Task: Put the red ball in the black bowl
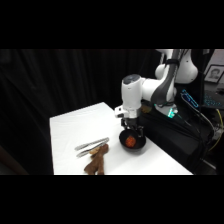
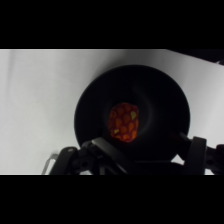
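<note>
The red ball (image 2: 124,122) lies inside the black bowl (image 2: 90,107), near the middle of its floor, and the side view agrees: a red-orange spot sits within the dark rim of the bowl (image 1: 141,147) at the near right part of the white bench (image 1: 75,127). The tool (image 1: 131,131) hangs directly over the bowl, close above the ball (image 1: 130,142). Its fingers are wide apart and not touching the ball; in the wrist view they show at the bottom left and bottom right, dark against the bowl.

The ball's surface shows a pattern of small facets or cells with yellowish flecks, which suggests a light, slightly textured toy ball rather than a hard smooth one. As a judgement, it weighs little, gives some grip, and rolls freely on the shallow bowl floor. Any hold should go across its widest part, with the fingers on opposite sides, so that it does not squirt out.

The bowl looks rigid and matte and could slide on the bench if bumped. Silver tongs (image 1: 91,145) and a brown plush toy (image 1: 96,162) lie to the left, apart from the bowl.
</note>
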Robot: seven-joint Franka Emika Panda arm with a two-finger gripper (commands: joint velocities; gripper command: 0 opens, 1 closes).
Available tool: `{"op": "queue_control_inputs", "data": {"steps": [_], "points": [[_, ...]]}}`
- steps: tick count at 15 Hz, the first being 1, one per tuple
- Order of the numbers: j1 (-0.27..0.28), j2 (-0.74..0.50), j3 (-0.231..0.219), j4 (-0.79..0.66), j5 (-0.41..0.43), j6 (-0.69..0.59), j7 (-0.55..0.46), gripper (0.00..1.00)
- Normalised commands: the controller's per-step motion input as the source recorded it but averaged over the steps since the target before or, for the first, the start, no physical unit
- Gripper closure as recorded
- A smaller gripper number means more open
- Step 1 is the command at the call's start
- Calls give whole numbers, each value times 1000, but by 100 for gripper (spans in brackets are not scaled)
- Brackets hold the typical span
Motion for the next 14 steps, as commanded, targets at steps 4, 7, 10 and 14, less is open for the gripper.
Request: {"op": "queue_control_inputs", "data": {"steps": [4, 7, 10, 14], "points": [[29, -427, 24, -4, -86, -359, 104, 0], [4, -389, -1, 83, -104, -410, 86, 0], [-7, -340, -14, 137, -109, -419, 68, 0], [-23, -219, -33, 179, -109, -368, 6, 0]]}}
